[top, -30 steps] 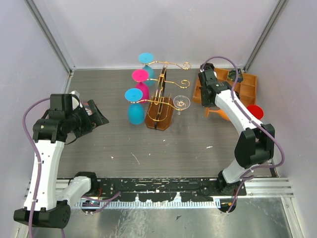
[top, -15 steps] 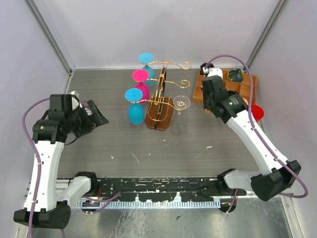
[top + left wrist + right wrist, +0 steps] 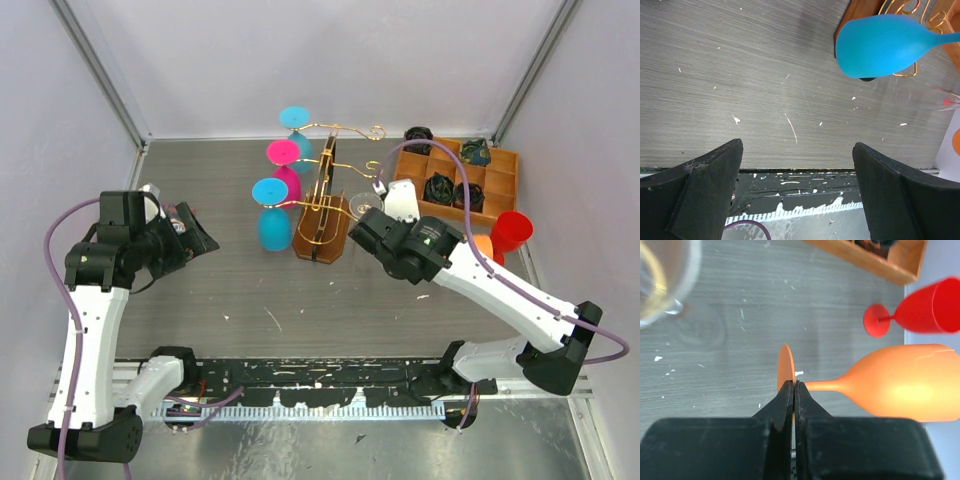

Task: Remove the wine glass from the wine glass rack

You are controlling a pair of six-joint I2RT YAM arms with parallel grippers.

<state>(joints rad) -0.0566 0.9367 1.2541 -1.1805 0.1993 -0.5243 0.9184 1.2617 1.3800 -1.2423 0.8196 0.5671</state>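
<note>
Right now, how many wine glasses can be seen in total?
6. Hanging on the rack, left side: far blue glass, pink glass, near blue glass. On its right: clear glass. Sideways by the right wall: red glass, orange glass. Others may be hidden.

Blue glass (image 3: 273,228) flanks rack (image 3: 319,238) — open table (image 3: 240,295) nearer.

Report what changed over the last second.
The right gripper, shut, swung from over the wooden tray toward the near side and left, ending beside the clear glass on the wine glass rack. No glass left the rack. The left gripper, open, and the hanging coloured glasses stayed put.
</note>
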